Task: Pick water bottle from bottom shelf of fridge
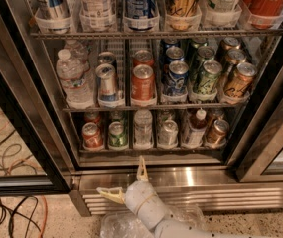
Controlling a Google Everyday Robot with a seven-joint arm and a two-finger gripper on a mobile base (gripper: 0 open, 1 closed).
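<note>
The fridge (190, 175) stands open in front of me, with wire racks of drinks. On the bottom shelf (151, 150) the water bottle (143, 127), small, clear and ribbed, stands upright in the middle lane between a green can (116, 134) and a silver can (168, 132). A white-capped bottle with an amber neck (196, 127) stands two lanes to its right. My gripper (126, 181) is below the shelf, in front of the steel base. It is open and empty, with one finger pointing up and one pointing left.
Larger clear bottles (73, 78) stand at the left of the middle rack beside several cans. Black door frames flank the opening at left (17, 118) and right (275, 128). Cables (12, 214) lie on the floor at left. Crumpled clear plastic (123, 226) lies by my arm.
</note>
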